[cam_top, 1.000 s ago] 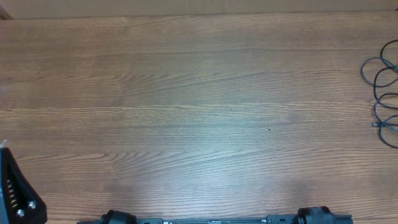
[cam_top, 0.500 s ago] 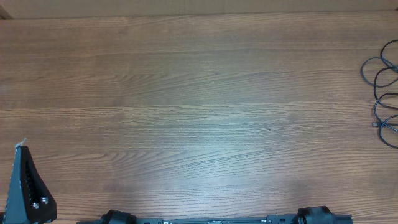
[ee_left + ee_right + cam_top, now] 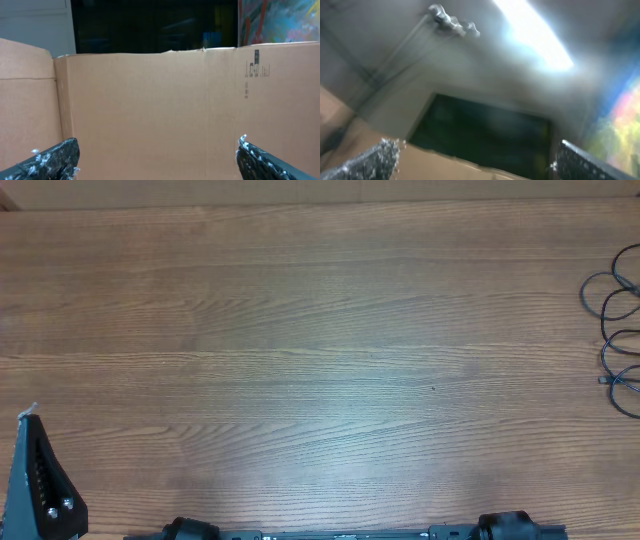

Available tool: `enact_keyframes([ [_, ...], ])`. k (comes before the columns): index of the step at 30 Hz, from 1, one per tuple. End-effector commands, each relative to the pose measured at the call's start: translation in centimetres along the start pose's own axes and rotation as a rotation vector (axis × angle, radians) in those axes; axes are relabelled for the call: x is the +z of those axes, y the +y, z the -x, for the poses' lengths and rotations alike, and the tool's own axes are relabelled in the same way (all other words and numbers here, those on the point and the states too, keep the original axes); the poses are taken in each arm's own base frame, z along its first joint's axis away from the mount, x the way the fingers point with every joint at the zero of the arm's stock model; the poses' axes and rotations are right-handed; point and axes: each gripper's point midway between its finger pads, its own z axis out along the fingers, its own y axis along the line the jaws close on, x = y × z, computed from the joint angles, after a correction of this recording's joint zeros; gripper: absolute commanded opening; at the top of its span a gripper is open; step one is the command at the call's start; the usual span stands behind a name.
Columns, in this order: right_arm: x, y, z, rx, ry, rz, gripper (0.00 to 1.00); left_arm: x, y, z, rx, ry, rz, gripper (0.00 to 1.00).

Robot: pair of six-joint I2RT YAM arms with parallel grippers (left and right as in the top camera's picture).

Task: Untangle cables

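Note:
The cables (image 3: pixel 618 340) are thin black cords in loose loops at the far right edge of the wooden table, partly cut off by the overhead view's edge. One small plug end lies near the lower loops. My left gripper (image 3: pixel 35 475) shows at the bottom left corner of the overhead view, far from the cables. In the left wrist view its fingers (image 3: pixel 157 157) are wide apart and empty, facing a cardboard wall. My right gripper (image 3: pixel 475 160) is out of the overhead view. Its fingers are apart and empty, pointing upward toward the ceiling.
A cardboard wall (image 3: pixel 160 110) stands beyond the table's far edge. The arm bases (image 3: pixel 340 532) sit along the table's front edge. The wooden tabletop (image 3: pixel 320 360) stretches between the left gripper and the cables.
My left gripper shifted slightly up and to the right at the bottom left corner, then a little back. The cables have not moved.

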Motion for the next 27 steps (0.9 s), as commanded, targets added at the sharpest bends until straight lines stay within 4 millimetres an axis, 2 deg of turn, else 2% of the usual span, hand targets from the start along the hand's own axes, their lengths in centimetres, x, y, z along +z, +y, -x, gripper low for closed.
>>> enact_keyframes([
  [1, 0.7, -3.9, -5.7, 0.149, 0.073, -0.24, 1.0, 0.2, 0.2, -0.1, 0.029, 0.005, 0.017, 1.0],
  [7, 0.7, -2.9, -17.8, 0.173, 0.224, -0.259, 1.0, 0.2, 0.2, -0.1, 0.029, 0.005, 0.017, 1.0],
  [10, -0.6, -1.9, -24.3, 0.178, 0.318, -0.254, 1.0, 0.3, 0.2, 0.2, 0.025, -0.009, 0.019, 1.0],
  [12, -1.6, -1.1, -27.6, 0.183, 0.368, -0.24, 1.0, 0.3, 0.2, 0.3, 0.025, -0.012, 0.019, 1.0],
  [15, -3.0, -0.2, -31.0, 0.188, 0.4, -0.224, 1.0, 0.3, 0.2, 0.2, 0.025, -0.009, 0.019, 1.0],
  [17, -3.7, 0.1, -32.3, 0.189, 0.407, -0.223, 1.0, 0.3, 0.2, 0.1, 0.026, -0.006, 0.019, 1.0],
  [22, -6.6, 1.3, -37.4, 0.187, 0.537, -0.213, 1.0, 0.3, 0.3, 0.1, 0.026, -0.004, 0.026, 1.0],
  [27, -9.3, 2.2, -41.0, 0.192, 0.634, -0.208, 1.0, 0.4, 0.3, 0.1, 0.025, -0.003, 0.026, 1.0],
])
